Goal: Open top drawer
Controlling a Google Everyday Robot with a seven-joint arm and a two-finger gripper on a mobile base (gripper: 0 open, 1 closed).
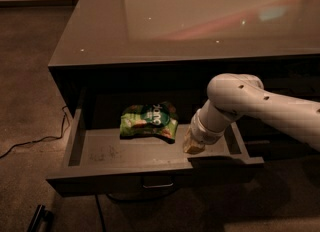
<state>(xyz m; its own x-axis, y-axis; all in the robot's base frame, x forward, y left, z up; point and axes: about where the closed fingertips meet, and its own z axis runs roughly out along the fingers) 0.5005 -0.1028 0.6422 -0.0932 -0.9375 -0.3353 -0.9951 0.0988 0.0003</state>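
The top drawer (155, 173) is pulled well out of the dark cabinet. Its grey tray floor (130, 151) shows, and its flat front carries a small metal bar handle (158, 182) at centre. A green snack bag (149, 121) lies at the back of the tray. My gripper (193, 146) hangs from the white arm (260, 107) that comes in from the right. It sits right of the drawer's centre, just behind the front panel.
The cabinet has a glossy grey top (200, 16). A dark cable (30, 143) runs over the carpet at the left. A black bar-shaped object (37, 219) lies on the floor at the lower left. More dark drawer fronts (295, 146) show behind the arm at right.
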